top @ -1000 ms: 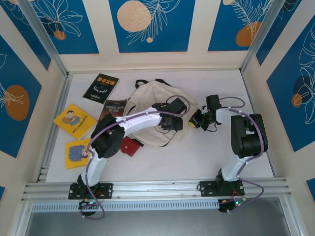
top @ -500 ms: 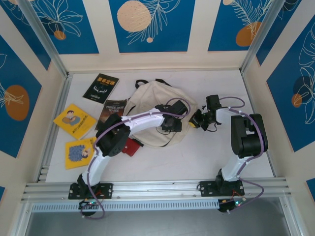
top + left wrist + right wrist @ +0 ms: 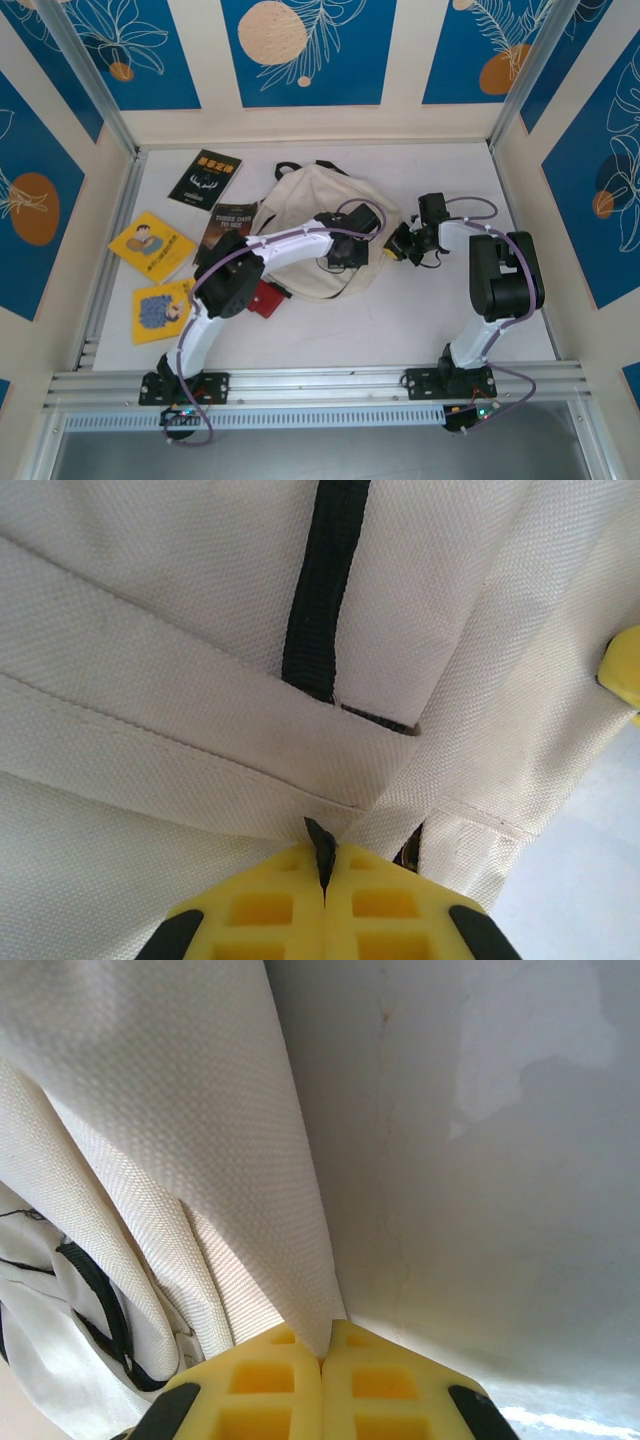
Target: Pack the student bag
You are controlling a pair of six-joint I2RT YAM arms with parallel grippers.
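Note:
The student bag [image 3: 305, 210], cream with black trim, lies at the middle back of the table. My left arm reaches across it, and my left gripper [image 3: 346, 257] rests on the bag's near right part. In the left wrist view the left gripper [image 3: 323, 858] is shut on a small black zipper tab [image 3: 319, 837], just below a black strap [image 3: 325, 580] on the cream fabric [image 3: 150, 600]. My right gripper [image 3: 395, 244] is at the bag's right edge. Its yellow fingertips [image 3: 290, 1352] pinch a fold of the bag's fabric [image 3: 170, 1090] above the white table [image 3: 480, 1160].
Left of the bag lie a black book [image 3: 205, 178], a dark book [image 3: 228, 222] and two yellow books [image 3: 150, 245] [image 3: 160, 310]. A red object [image 3: 266, 297] sits under my left forearm. Aluminium rails border the table on the left and at the front.
My left gripper has closed onto the black zipper tab after the arm shifted slightly right over the bag. The right arm holds still, gripping the fabric.

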